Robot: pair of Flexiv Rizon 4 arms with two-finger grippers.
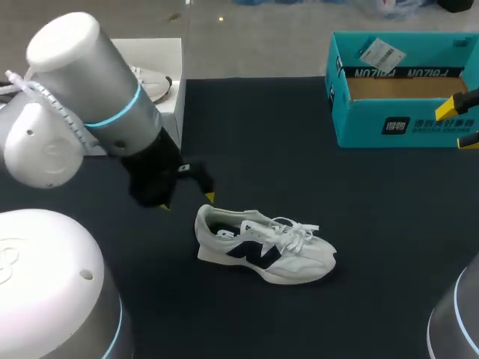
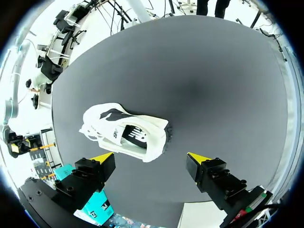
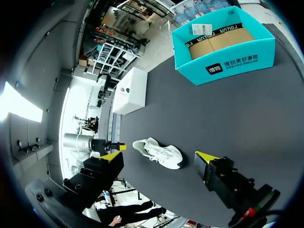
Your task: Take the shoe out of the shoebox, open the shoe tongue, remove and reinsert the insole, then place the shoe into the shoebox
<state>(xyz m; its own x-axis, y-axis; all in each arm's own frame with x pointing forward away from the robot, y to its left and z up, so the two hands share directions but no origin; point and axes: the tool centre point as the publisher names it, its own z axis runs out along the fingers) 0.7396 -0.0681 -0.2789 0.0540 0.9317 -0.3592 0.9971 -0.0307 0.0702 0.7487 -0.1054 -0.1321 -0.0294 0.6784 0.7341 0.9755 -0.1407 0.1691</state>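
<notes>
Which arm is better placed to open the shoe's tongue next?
Left, likely: the left gripper hovers open beside the heel of the shoe, while the right gripper sits far off by the shoebox.

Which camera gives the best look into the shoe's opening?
The left wrist view. It looks down into the shoe from close by, so the dark insole shows. The head view shows the shoe from the side, with the opening foreshortened. The right wrist view shows it small and far off, though the opening can be made out.
</notes>
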